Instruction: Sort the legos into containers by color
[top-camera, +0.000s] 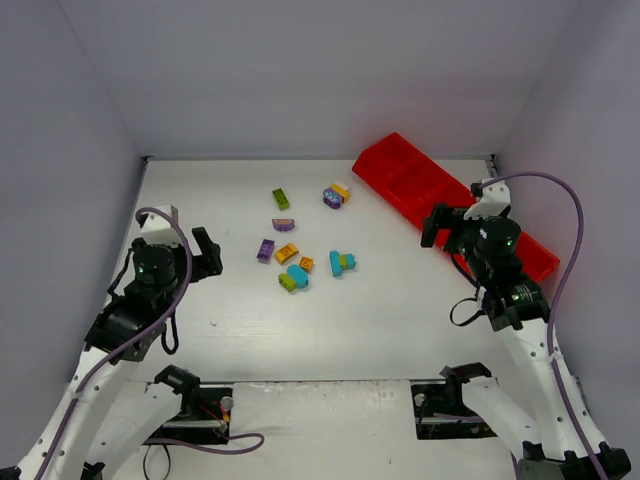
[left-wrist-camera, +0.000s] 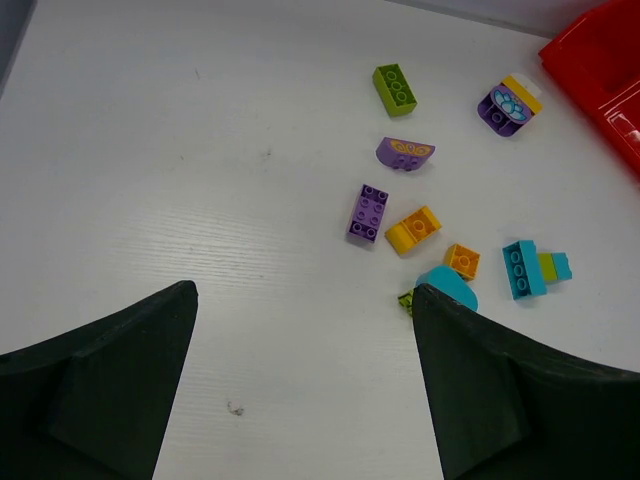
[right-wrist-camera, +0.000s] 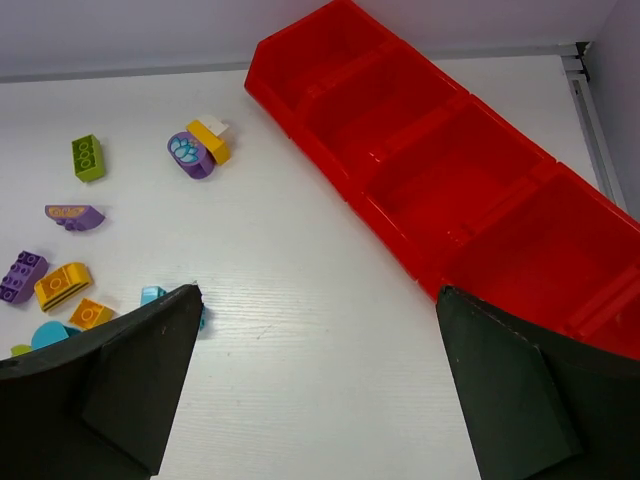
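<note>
The legos lie loose mid-table: a lime green brick (top-camera: 280, 199) (left-wrist-camera: 395, 89), a purple half-round (top-camera: 284, 225) (left-wrist-camera: 405, 153), a purple brick (top-camera: 266, 250) (left-wrist-camera: 368, 213), two orange-yellow bricks (top-camera: 287, 254) (left-wrist-camera: 414, 228), a cyan brick (top-camera: 342, 263) (left-wrist-camera: 522, 268) and a purple-and-yellow pair (top-camera: 336, 194) (right-wrist-camera: 198, 148). A cyan rounded piece (left-wrist-camera: 450, 284) touches a green one, half hidden by my left finger. The red tray of containers (top-camera: 420, 185) (right-wrist-camera: 400, 235) lies diagonally at the back right, its compartments showing bare. My left gripper (top-camera: 185, 235) (left-wrist-camera: 304, 290) is open above bare table left of the legos. My right gripper (top-camera: 462, 208) (right-wrist-camera: 320, 291) is open beside the tray's near wall.
Grey walls close in the table on the left, back and right. A metal strip (right-wrist-camera: 585, 90) runs along the table's right edge behind the tray. Purple cables (top-camera: 565, 250) loop off both arms.
</note>
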